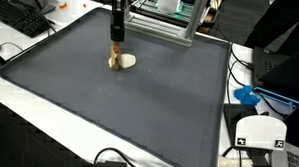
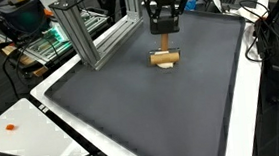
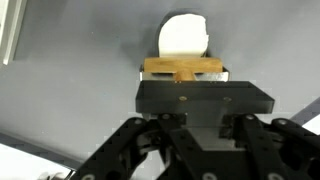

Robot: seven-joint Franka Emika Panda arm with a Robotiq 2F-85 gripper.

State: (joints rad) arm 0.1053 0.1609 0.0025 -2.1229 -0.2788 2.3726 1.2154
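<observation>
My gripper (image 1: pixel 115 44) points straight down over the far part of a dark grey mat (image 1: pixel 108 112). It also shows in the exterior view from the opposite end (image 2: pixel 163 34). At its tips is a small wooden roller (image 3: pixel 183 68), which also shows in an exterior view (image 2: pixel 162 57). The jaws look drawn together on the roller, which sits low at the mat. A round cream-white object (image 3: pixel 184 35) lies on the mat under the roller, and it shows in an exterior view (image 1: pixel 125 62). The fingertips are hidden behind the gripper's body.
A metal frame of aluminium bars (image 1: pixel 166 29) stands at the mat's far edge, close to the gripper, and shows again in an exterior view (image 2: pixel 86 37). A keyboard (image 1: pixel 20 19) lies off the mat. A blue object (image 1: pixel 247 95) and a white device (image 1: pixel 258 132) sit beside the mat.
</observation>
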